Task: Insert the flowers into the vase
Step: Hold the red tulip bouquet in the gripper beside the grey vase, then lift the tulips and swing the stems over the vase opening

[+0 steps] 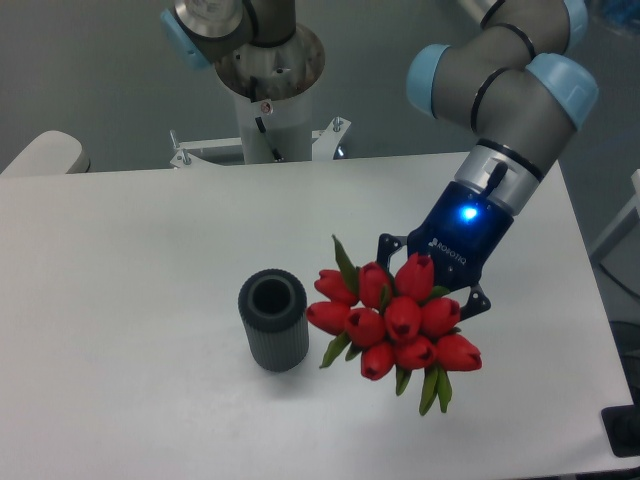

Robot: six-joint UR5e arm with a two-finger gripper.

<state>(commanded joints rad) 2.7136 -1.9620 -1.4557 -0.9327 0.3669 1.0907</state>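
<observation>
1. The gripper (432, 292) has its dark fingers closed in on the flowers (396, 318); the fingertips themselves are hidden behind the blooms, so the exact point of contact on the stems cannot be seen; one dark finger link shows at the left by the upper blooms, another at the right beside the outer tulips.
2. The flowers are a tight bunch of red closed tulips with green pointed leaves; the blooms face toward the camera and cover the stems completely; one leaf stands up at the upper left of the bunch, others hang below at the lower right and lower left.
3. The bunch is held up off the table (130, 260), just to the right of the vase (272, 319); the leftmost bloom is near the vase's side but apart from it; no part of the bunch is in the mouth.
4. The vase is a dark grey ribbed cylinder, upright on the white table, its round thick-walled mouth open.
5. Behind the fingers, the gripper body is black with a lit blue light; above it the arm (510, 95) rises in grey segments with pale blue joint caps toward the top right.
6. At the far edge of the table stands the arm's base column (262, 100).
</observation>
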